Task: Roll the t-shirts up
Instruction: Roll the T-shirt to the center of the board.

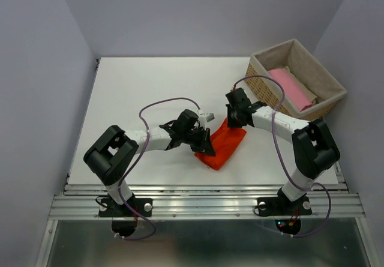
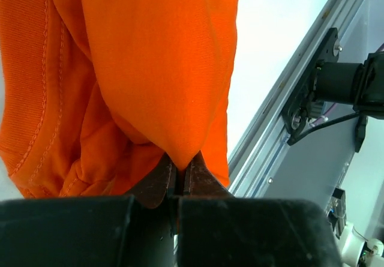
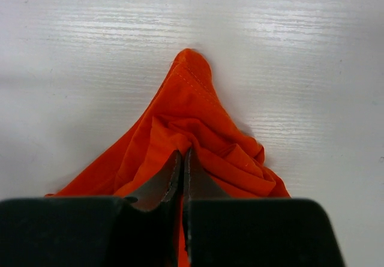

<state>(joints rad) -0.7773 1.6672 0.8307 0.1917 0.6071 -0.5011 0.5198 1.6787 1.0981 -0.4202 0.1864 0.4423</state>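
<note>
Orange t-shirt [image 1: 223, 146] is pinched in the closed jaws of left gripper [image 2: 182, 166] and right gripper [image 3: 183, 160].

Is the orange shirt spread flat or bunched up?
Bunched up: the orange t-shirt is a compact, creased bundle on the table.

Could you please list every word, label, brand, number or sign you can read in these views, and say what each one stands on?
None: no text can be read in any view.
orange t-shirt: plain fabric, only stitching shows.
pink t-shirt: no print or tag visible.
basket: woven wall, no label.
Arms and cables: no legible branding; small fittings are too small to tell.
</note>
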